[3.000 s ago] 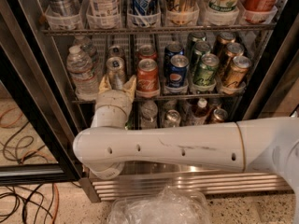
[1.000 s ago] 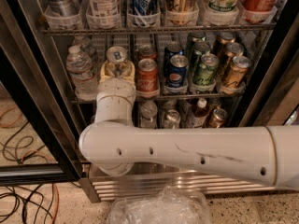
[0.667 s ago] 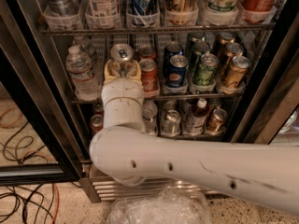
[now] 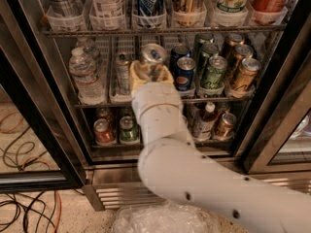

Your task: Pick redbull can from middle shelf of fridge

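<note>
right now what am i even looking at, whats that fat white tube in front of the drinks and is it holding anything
The white tube is a robot's arm, seen by a single camera that faces an open drinks fridge. At the arm's tip is the gripper, a two-finger clamp, up at the middle shelf. Its tan fingers are closed around a slim silver redbull can, which sits tilted in the grip. Also on that shelf are a water bottle, a blue Pepsi can and a green can.
</note>
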